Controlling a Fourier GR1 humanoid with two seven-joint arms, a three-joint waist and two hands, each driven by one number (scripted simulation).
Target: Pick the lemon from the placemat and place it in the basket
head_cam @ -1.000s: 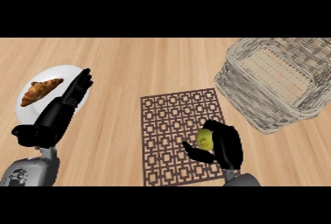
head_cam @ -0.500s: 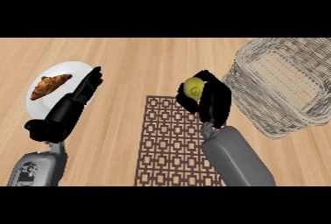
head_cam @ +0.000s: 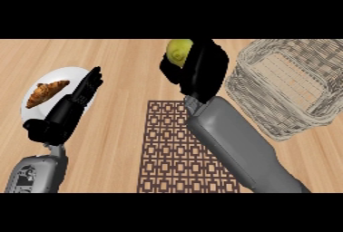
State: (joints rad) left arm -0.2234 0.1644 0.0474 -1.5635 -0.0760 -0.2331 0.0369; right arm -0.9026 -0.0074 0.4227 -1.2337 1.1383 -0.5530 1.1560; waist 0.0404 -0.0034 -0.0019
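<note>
Lemon (head_cam: 178, 50): clasped in the right hand (head_cam: 201, 68), raised beyond the placemat's far end, left of the basket (head_cam: 288, 86).
Placemat (head_cam: 181, 149): brown lattice, flat on wooden counter (head_cam: 120, 118).
Right hand fingers: curled round the lemon.
Left hand (head_cam: 67, 108): fingers straight, beside the plate (head_cam: 64, 74) bearing a croissant (head_cam: 47, 92).

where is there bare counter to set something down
Bare wood lies between the plate with the croissant and the placemat, and along the far edge left of the right hand holding the lemon. The right side is crowded by the basket and right arm. The open left hand rests by the plate.
</note>
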